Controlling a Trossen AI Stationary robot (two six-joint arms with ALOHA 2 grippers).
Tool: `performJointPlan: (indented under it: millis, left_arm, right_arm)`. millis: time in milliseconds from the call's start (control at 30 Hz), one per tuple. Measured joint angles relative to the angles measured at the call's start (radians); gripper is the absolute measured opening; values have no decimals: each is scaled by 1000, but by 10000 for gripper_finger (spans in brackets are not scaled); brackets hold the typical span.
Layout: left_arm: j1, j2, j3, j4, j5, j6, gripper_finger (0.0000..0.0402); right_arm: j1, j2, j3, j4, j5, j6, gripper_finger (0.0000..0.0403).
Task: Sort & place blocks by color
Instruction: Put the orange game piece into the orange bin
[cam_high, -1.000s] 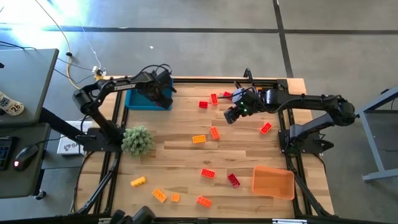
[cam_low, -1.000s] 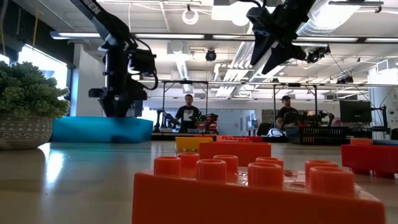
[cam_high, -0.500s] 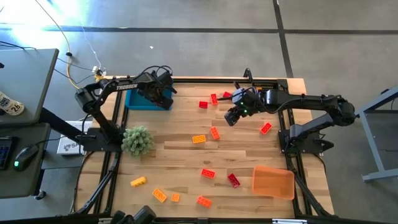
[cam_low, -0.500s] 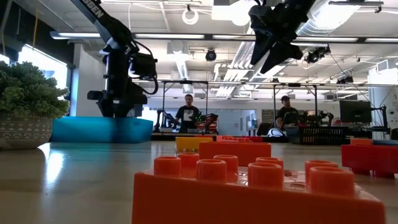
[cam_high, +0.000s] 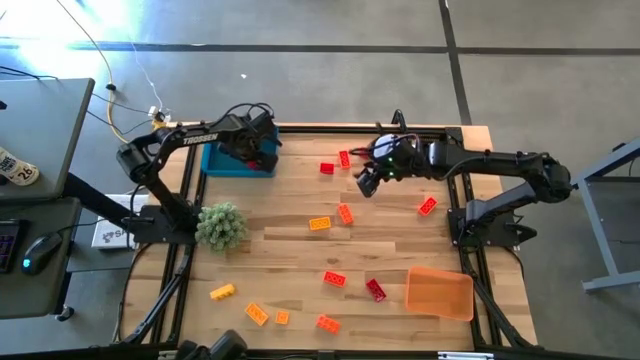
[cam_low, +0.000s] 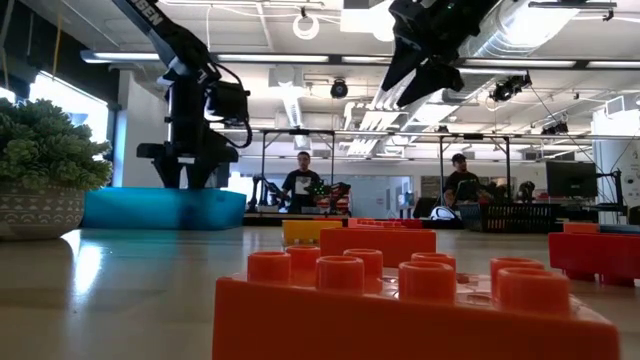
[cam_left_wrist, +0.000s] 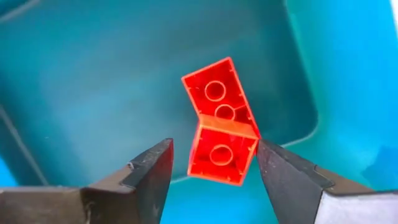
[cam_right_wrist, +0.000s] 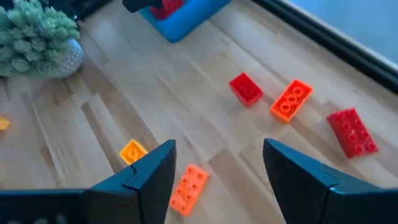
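Blocks, red (cam_left_wrist: 222, 127): we see two lying in the blue tray (cam_left_wrist: 93, 81), one propped against the other, directly beneath the left claw (cam_left_wrist: 214, 163). Its fingers (cam_left_wrist: 149, 171) stand spread to either side of the pair, and from the left wrist view we cannot tell whether the nearer block brushes a fingertip; nothing is gripped. In the high view we place this left claw (cam_high: 255, 150) over the blue tray (cam_high: 215, 163) at the table's far left corner.

The right claw (cam_high: 366, 182) hangs above the far middle of the table with its fingers (cam_right_wrist: 152, 171) parted wide and nothing between them. Past its tips we note an orange block (cam_right_wrist: 188, 188) and a yellow-orange one (cam_right_wrist: 132, 151) close by, a red block (cam_right_wrist: 246, 88) beside an orange block (cam_right_wrist: 291, 99) farther out, and a dark red block (cam_right_wrist: 352, 132) off to one side. Well beyond the claw we see the green plant ball (cam_right_wrist: 37, 37).

Other blocks lie scattered toward the table's near edge (cam_high: 330, 279), next to the orange tray (cam_high: 438, 293).
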Motion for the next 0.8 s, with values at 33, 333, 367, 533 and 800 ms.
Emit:
performJointPlan:
  millis: [33,333,367,533,800]
  left_arm:
    - [3,-14,0,0,0,0,217]
    - [4,-183,1,0,1,31,216]
    - [4,-202,1,0,5,31,216]
    - [3,-311,1,0,44,34,216]
    - [3,-438,1,0,63,34,216]
  right_arm:
    - [-5,0,0,7,0,-8,232]
    - [-25,0,0,51,-1,13,236]
    - [-25,1,0,59,-1,16,236]
    - [-24,32,0,159,-86,63,236]
    - [-13,148,0,205,-145,154,236]
